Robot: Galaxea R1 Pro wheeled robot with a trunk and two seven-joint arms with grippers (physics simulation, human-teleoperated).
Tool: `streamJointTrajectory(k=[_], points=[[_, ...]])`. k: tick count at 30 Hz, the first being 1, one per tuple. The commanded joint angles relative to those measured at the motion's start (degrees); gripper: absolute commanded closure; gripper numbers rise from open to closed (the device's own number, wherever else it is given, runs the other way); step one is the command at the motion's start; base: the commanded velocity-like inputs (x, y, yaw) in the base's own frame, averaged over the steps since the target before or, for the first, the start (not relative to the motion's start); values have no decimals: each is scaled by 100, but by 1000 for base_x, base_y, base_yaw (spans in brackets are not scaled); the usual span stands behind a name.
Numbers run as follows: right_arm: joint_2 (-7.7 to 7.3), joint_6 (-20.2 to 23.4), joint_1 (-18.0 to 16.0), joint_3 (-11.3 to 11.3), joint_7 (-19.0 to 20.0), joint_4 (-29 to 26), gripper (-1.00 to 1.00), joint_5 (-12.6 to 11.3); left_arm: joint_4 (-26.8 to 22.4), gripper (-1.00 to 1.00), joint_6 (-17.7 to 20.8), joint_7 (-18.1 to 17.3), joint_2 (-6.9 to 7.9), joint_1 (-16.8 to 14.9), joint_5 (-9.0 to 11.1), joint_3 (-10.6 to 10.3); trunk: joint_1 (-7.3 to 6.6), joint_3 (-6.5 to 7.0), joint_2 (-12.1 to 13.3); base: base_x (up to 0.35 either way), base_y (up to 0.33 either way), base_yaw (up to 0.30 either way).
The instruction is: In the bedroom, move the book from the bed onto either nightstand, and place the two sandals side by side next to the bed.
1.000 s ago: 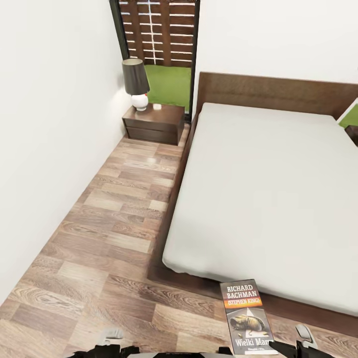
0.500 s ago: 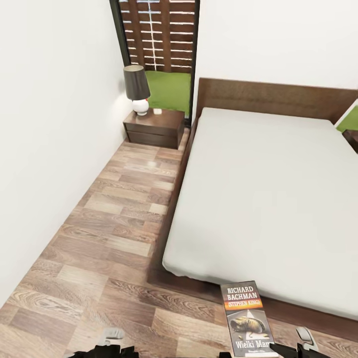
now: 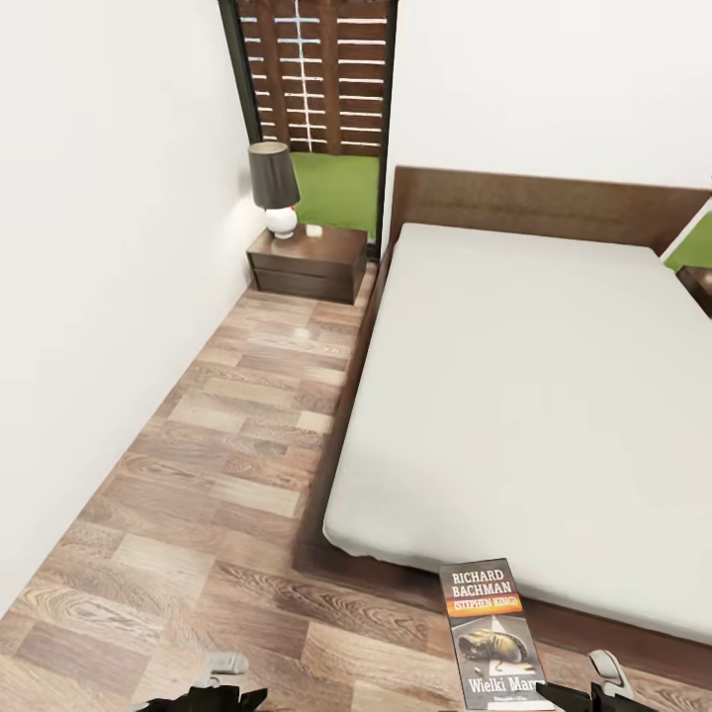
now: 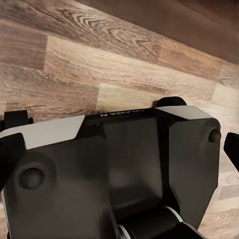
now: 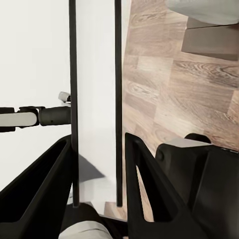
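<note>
The book (image 3: 494,633) stands in the right gripper (image 5: 97,164), seen edge-on between its two dark fingers (image 5: 149,179), which press its covers from both sides. From the head, it sits at five o'clock, its cover face-up over the wood-plank floor (image 3: 218,445), just off the bed's (image 3: 534,396) foot corner. The nightstand (image 3: 309,262), with a lamp (image 3: 274,188) on it, lies far at eleven o'clock. The left gripper (image 3: 222,667) hangs low; whether its fingers are apart or together cannot be told.
</note>
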Motion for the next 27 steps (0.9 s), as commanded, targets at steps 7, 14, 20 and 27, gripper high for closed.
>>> streamJointTrajectory(k=[7,14,20,27], points=[[-4,41,-3,7,23,2,100,-17,9,-100,-4,-25,1,-4,13,21,3,57,-9,0,0,0],[-5,41,-3,7,23,2,100,-17,9,-100,-4,-25,1,-4,13,21,3,123,-9,0,0,0],[-2,41,-3,7,23,2,100,-17,9,-100,-4,-22,1,-4,13,21,3,178,-9,0,0,0],[-3,41,-3,7,23,2,100,-17,9,-100,-4,-23,1,-4,17,21,3,243,-9,0,0,0]])
